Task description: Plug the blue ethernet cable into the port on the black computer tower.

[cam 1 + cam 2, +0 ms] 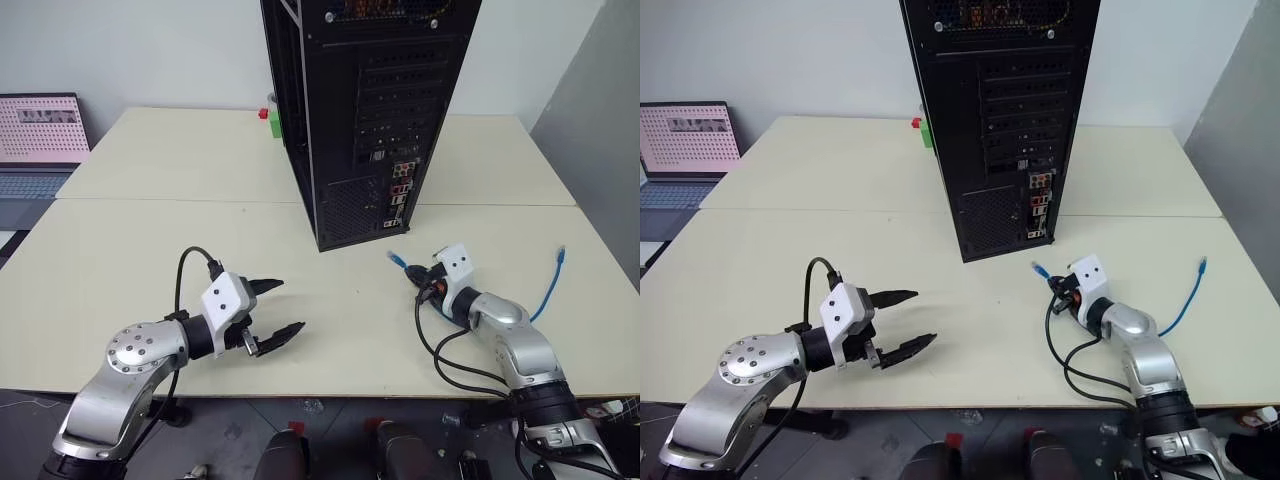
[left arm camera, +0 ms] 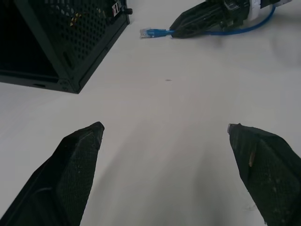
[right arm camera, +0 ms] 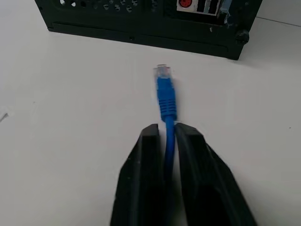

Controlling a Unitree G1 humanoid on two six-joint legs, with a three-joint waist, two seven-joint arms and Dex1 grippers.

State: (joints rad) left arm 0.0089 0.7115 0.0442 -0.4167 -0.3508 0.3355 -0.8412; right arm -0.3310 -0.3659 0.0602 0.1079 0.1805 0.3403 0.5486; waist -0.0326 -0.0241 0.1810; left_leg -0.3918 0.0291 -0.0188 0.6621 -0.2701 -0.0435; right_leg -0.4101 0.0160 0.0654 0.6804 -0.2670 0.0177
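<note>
grasp step looks done: right gripper is pinched on the blue ethernet cable just behind its plug, low over the table, near the foot of the black computer tower. the plug sticks out past the fingertips, long axis running straight along the gripper toward the tower's rear panel, clear tip leading. the rest of the cord trails back beside the right arm, its far end lying on the table well to the right. left gripper hovers spread wide, holding nothing. next move, as i judge it: lift the plug and line it up with the port; i can't pick the port out among the connectors.
</note>
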